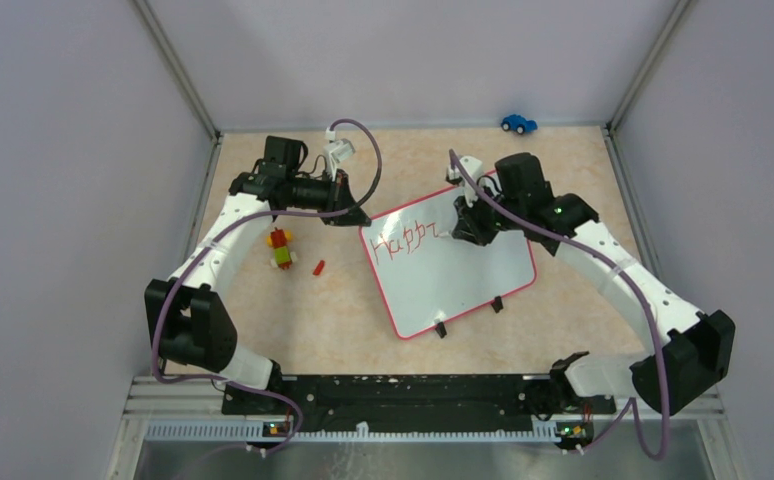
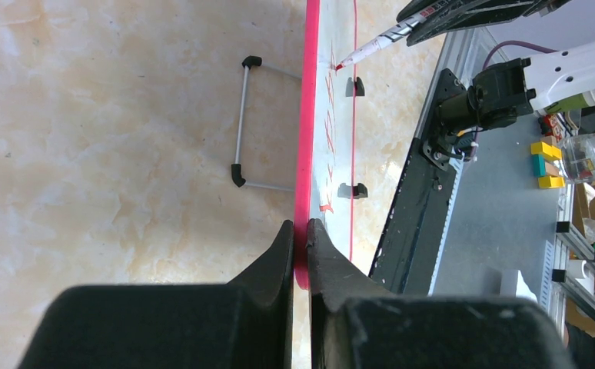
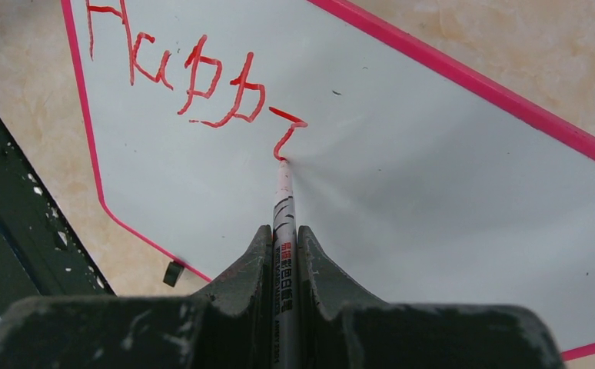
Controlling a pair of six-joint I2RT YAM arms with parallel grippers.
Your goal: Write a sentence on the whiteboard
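The whiteboard (image 1: 463, 280) lies tilted in the middle of the table, white with a pink frame (image 2: 307, 138) and two black feet. My left gripper (image 1: 361, 218) is shut on its far left corner, and the left wrist view shows the frame edge pinched between the fingers of that gripper (image 2: 300, 231). Red lettering (image 3: 194, 77) runs along the top of the board (image 3: 448, 169): the start of the sentence (image 1: 408, 243). My right gripper (image 3: 284, 234) is shut on a silver marker (image 3: 283, 204). Its red tip touches the board at the end of the last stroke.
A blue toy car (image 1: 519, 123) sits by the back wall. Left of the board are a red, yellow and green block toy (image 1: 281, 248) and a small red piece (image 1: 318, 267). A wire stand (image 2: 252, 123) shows behind the board. Grey walls enclose the table.
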